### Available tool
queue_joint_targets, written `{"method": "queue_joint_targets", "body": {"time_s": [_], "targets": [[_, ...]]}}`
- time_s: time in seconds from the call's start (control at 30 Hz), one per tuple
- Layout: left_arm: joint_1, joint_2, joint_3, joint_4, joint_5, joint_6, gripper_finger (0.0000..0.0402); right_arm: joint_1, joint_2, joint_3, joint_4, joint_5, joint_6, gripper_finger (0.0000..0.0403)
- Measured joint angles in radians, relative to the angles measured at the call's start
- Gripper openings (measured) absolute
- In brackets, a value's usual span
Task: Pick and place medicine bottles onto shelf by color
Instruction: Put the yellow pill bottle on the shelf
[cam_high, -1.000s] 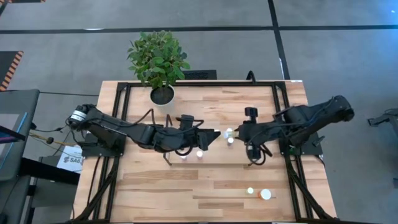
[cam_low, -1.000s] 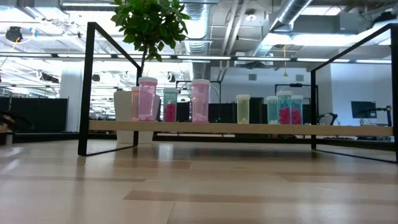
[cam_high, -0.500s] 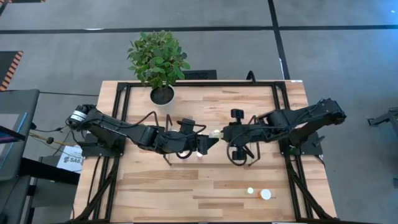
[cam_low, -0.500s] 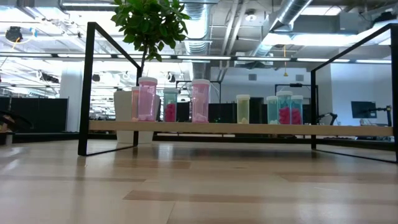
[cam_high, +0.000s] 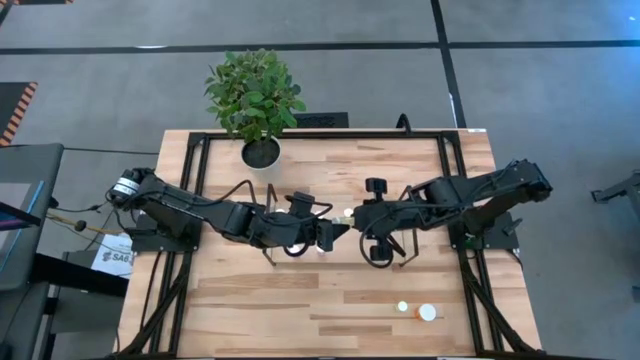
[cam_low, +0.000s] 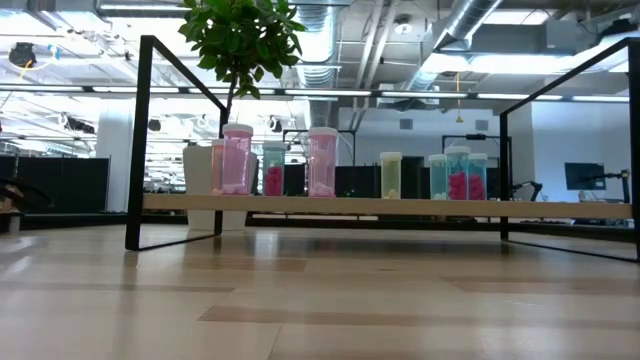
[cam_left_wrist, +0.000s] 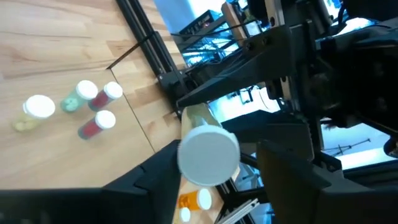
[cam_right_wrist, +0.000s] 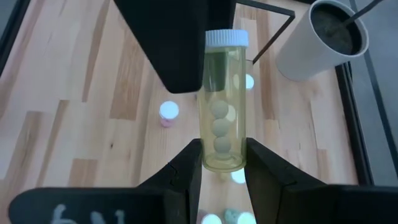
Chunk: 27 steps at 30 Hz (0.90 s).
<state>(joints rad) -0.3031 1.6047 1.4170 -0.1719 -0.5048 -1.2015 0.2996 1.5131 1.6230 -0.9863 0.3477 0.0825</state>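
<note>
- Meeting over the middle of the counter (cam_high: 250, 310): left hand (cam_high: 335, 229) and right hand (cam_high: 358, 217), tips almost touching.
- Clamping the base of a yellow bottle (cam_right_wrist: 222, 99) between closed fingers (cam_right_wrist: 188, 168): the right hand, with the white cap pointing away from it.
- Framing that bottle's cap (cam_left_wrist: 208, 155) with partly open jaws: the left hand; contact with the bottle possibly starting, hard to tell.
- Standing in a row on the shelf (cam_low: 390, 205): pink, yellow and teal bottles.
- Standing upright near the counter's front edge: two more bottles (cam_high: 418, 311).
- Sitting at the back of the counter: a potted plant (cam_high: 255, 100).
</note>
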Motion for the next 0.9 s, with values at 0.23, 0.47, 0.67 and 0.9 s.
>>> {"method": "queue_joint_targets", "body": {"time_s": [0.23,0.47,0.67,0.9], "targets": [[0.000,0.000,0.000,-0.004,0.016,0.000,0.0122,0.005,0.000,0.000,-0.004,-0.007,0.014,0.0119],[0.000,0.001,0.000,-0.006,0.030,0.001,0.0089,0.031,-0.001,0.000,-0.028,-0.008,0.019,0.0123],[-0.002,0.001,0.000,0.001,0.037,0.000,0.0097,0.048,-0.007,-0.001,-0.050,-0.009,0.041,0.0161],[0.000,0.001,0.000,-0.026,0.066,-0.011,0.0097,0.048,-0.007,0.129,-0.352,-0.011,0.122,0.0224]]}}
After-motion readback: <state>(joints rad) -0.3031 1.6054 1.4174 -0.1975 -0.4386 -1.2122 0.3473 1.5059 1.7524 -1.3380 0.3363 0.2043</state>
